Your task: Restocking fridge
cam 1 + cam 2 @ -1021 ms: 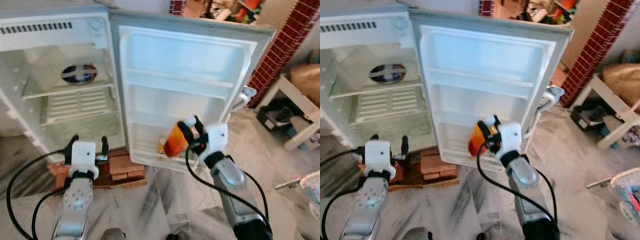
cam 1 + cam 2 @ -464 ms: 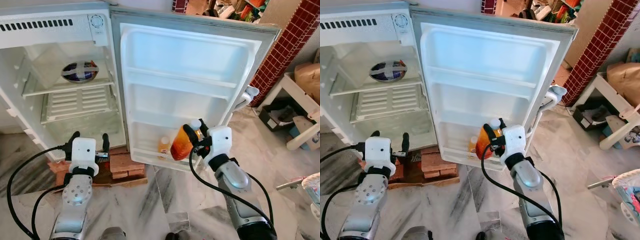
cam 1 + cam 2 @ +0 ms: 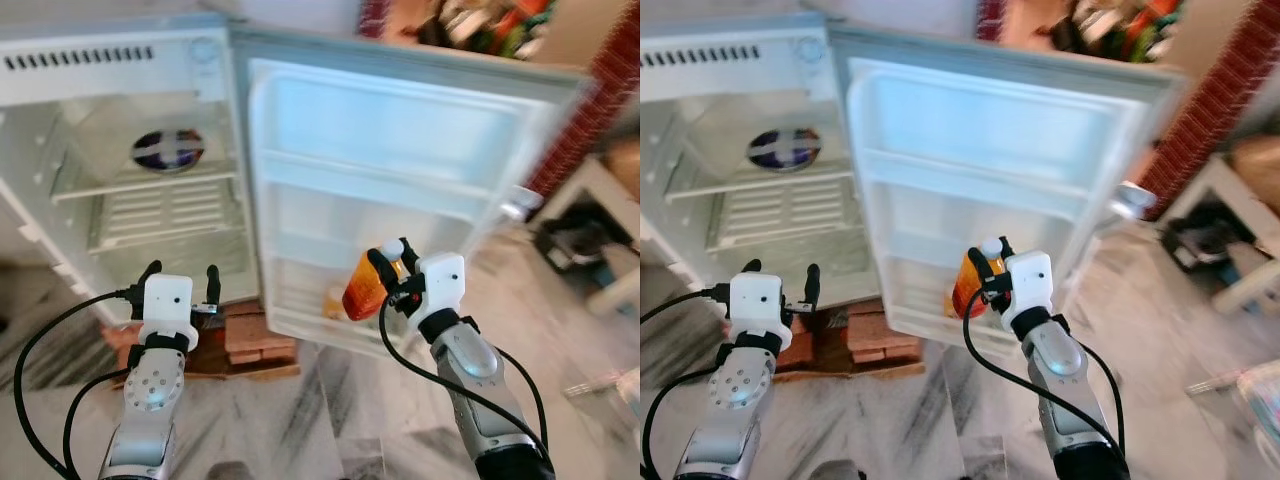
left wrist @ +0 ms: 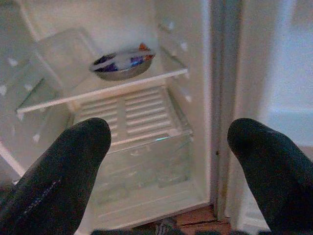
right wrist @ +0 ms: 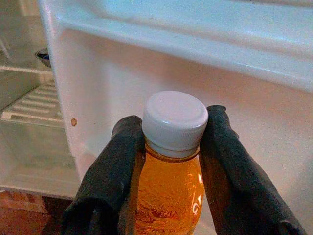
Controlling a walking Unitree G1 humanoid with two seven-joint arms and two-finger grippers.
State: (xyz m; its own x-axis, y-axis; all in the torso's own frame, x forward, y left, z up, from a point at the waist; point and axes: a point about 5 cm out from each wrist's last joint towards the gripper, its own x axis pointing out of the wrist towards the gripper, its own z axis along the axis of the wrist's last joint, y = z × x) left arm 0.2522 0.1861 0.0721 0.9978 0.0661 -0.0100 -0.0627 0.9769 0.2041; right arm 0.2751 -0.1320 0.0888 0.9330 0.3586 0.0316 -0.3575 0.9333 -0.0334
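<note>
Two grippers up: my right gripper (image 3: 386, 266) clamps an orange juice bottle (image 3: 365, 288) before the fridge door (image 3: 400, 140), left gripper (image 3: 181, 285) gaping, empty.

one open fridge (image 3: 120, 60) with one door (image 3: 400, 130). two orange bottles (image 3: 364, 290): one held in front of the door, one smaller (image 3: 333, 300) standing in the door's bottom rack. one bowl (image 3: 168, 149) on a shelf inside the fridge. two claws, left (image 3: 180, 283) and right (image 3: 388, 262).
</note>
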